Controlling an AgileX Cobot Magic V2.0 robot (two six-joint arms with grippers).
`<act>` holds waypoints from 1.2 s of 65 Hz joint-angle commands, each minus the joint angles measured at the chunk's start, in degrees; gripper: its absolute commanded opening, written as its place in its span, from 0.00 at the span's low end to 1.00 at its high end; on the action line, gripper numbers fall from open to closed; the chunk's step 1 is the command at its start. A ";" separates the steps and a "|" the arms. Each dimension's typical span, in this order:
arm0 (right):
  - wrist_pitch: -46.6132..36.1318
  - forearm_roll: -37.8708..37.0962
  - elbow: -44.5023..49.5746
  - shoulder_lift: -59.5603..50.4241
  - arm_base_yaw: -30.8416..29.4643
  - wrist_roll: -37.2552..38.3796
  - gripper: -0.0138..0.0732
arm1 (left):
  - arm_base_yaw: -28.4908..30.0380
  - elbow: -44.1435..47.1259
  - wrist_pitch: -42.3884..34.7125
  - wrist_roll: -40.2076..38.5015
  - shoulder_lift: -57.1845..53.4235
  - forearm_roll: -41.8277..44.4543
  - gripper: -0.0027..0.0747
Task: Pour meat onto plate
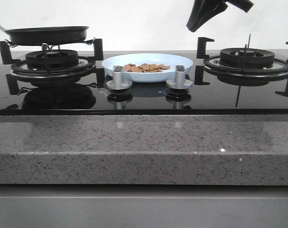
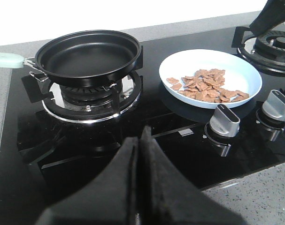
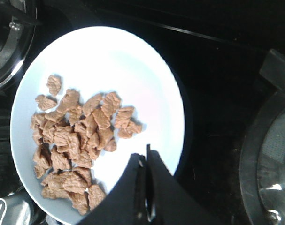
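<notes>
The pale-blue plate lies on the black hob between the two burners. On it sits the meat, a loose heap of small orange-brown pieces. My right gripper hangs shut and empty in the air above the plate's right side. My left gripper is shut and empty over the hob's near edge, short of the left burner. The black frying pan rests empty on the left burner.
Two silver knobs stand in front of the plate. The right burner has raised black pan supports. A grey speckled counter runs along the front. The pan's pale handle points left.
</notes>
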 commanded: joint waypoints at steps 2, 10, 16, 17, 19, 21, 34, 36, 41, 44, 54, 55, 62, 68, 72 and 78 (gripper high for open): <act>0.03 -0.38 -1.71 -6.04 -0.27 -0.29 0.09 | -0.47 -1.78 -4.75 -0.54 -0.20 0.15 0.01; -0.72 -2.21 -0.80 -9.65 -0.14 -0.61 0.09 | -0.47 -1.78 -4.75 -0.54 -0.20 0.15 0.01; -3.36 -4.04 2.53 -14.02 -0.02 -0.94 0.09 | -0.47 -1.78 -4.75 -0.54 -0.20 0.15 0.01; -3.88 -4.32 3.22 -14.70 -0.02 -0.99 0.09 | -0.47 -1.78 -4.75 -0.54 -0.20 0.15 0.01; -5.11 -4.71 5.16 -16.50 -0.02 -1.06 0.09 | -0.47 -1.78 -4.75 -0.54 -0.20 0.15 0.01; -6.35 -4.97 7.44 -18.06 -0.02 -1.20 0.09 | -0.47 -1.78 -4.75 -0.54 -0.20 0.15 0.01; -19.48 -5.52 27.61 -32.29 -0.02 -4.52 0.09 | -0.47 -1.78 -4.75 -0.54 -0.20 0.15 0.01; -22.38 -5.58 31.57 -34.33 -0.02 -5.12 0.09 | -0.47 -1.78 -4.75 -0.54 -0.20 0.15 0.01; -28.86 -5.89 40.85 -40.47 -0.02 -6.10 0.09 | -0.47 -1.78 -4.75 -0.54 -0.20 0.15 0.01; -32.87 -5.89 46.82 -44.50 -0.02 -6.75 0.09 | -0.47 -1.78 -4.75 -0.54 -0.20 0.15 0.01; -42.54 -5.89 62.12 -55.77 -0.02 -7.13 0.09 | -0.47 -1.78 -4.75 -0.54 -0.20 0.15 0.01; -43.60 -5.89 63.89 -56.67 -0.02 -7.13 0.09 | -0.47 -1.78 -4.75 -0.54 -0.20 0.15 0.01; -49.07 -6.41 72.42 -63.82 -0.02 -7.13 0.09 | -0.47 -1.78 -4.75 -0.54 -0.20 0.15 0.01; -52.19 -8.06 78.86 -69.48 -0.02 -7.13 0.09 | -0.47 -1.78 -4.75 -0.54 -0.20 0.15 0.01; -53.30 -8.84 82.42 -73.43 -0.02 -7.13 0.09 | -0.47 -1.78 -4.75 -0.54 -0.20 0.15 0.01; -54.25 -8.92 86.59 -78.43 -0.02 -7.13 0.09 | -0.47 -1.78 -4.75 -0.54 -0.20 0.15 0.01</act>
